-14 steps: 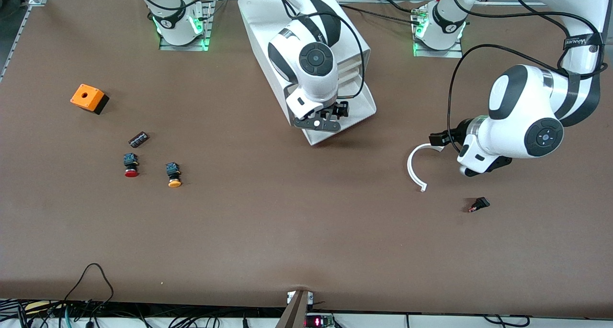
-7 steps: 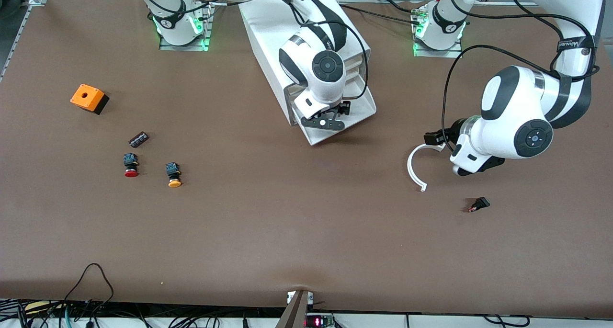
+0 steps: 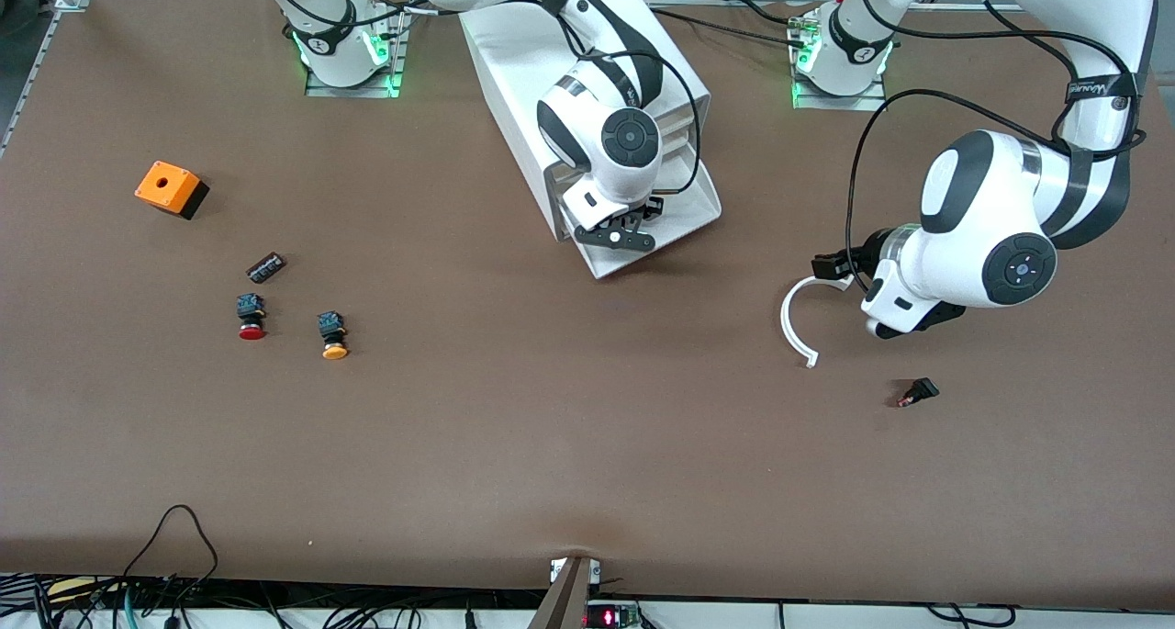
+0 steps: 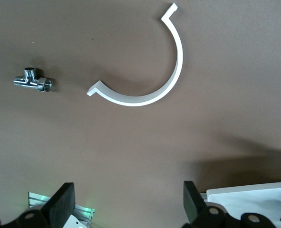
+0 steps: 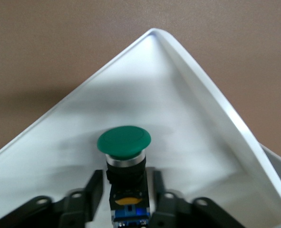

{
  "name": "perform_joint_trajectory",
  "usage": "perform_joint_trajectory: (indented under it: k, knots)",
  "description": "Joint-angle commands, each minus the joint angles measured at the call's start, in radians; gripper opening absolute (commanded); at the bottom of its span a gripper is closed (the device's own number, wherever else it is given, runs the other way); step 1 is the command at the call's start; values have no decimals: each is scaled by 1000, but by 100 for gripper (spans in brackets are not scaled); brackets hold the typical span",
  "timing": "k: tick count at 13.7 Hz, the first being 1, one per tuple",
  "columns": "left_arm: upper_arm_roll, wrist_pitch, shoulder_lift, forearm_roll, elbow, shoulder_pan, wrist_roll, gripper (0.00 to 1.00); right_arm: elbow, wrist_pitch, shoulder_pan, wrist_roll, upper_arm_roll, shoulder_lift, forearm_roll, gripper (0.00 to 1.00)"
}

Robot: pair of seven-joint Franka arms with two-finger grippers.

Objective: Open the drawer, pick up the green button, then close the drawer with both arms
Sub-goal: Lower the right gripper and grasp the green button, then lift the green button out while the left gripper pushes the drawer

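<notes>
The cabinet (image 3: 514, 60) stands between the arm bases, and its lowest drawer (image 3: 699, 208) is pulled out. My right gripper (image 3: 621, 232) is down in the drawer. In the right wrist view the green-capped button (image 5: 124, 140) lies on the drawer floor near the drawer's rim (image 5: 211, 104). My right gripper (image 5: 126, 190) straddles its black body, with a finger (image 5: 93, 190) close on each side and a narrow gap showing. The button is hidden by the gripper in the front view. My left gripper (image 3: 831, 266) is open and empty over bare table (image 4: 126, 209).
A white C-shaped piece (image 3: 791, 321) (image 4: 171, 76) lies by the left gripper, with a metal tee fitting (image 4: 33, 81) nearby. A red button (image 3: 251, 318), an orange-yellow button (image 3: 332, 335), a black block (image 3: 265, 267) and an orange box (image 3: 170, 188) lie toward the right arm's end.
My right wrist has shifted a little toward the left arm's end over the open drawer. My left arm has drifted slightly toward the cabinet.
</notes>
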Motion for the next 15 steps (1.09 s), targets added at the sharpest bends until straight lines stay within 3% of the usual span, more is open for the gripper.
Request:
perform_joint_trajectory:
  k: [1,2,5,9,15]
  knots:
    - [-2,0,7,5,14,-1,-13,100,-1,-2,10,6,-4,0,-10,13]
    - [-2,0,7,5,14,0,-13,100,4,-5,10,3,-4,-1,-8,0]
    - [-2,-6,7,5,13,0,-10,100,36,-45,4,-2,-13,-18,-3,0]
    - [-2,-8,11,5,13,4,-10,100,226,-253,-82,-15,-32,-20,9,0]
    - [-3,0,22,-30,14,-3,-30,100,243,-485,-310,-465,-30,-179,12,0]
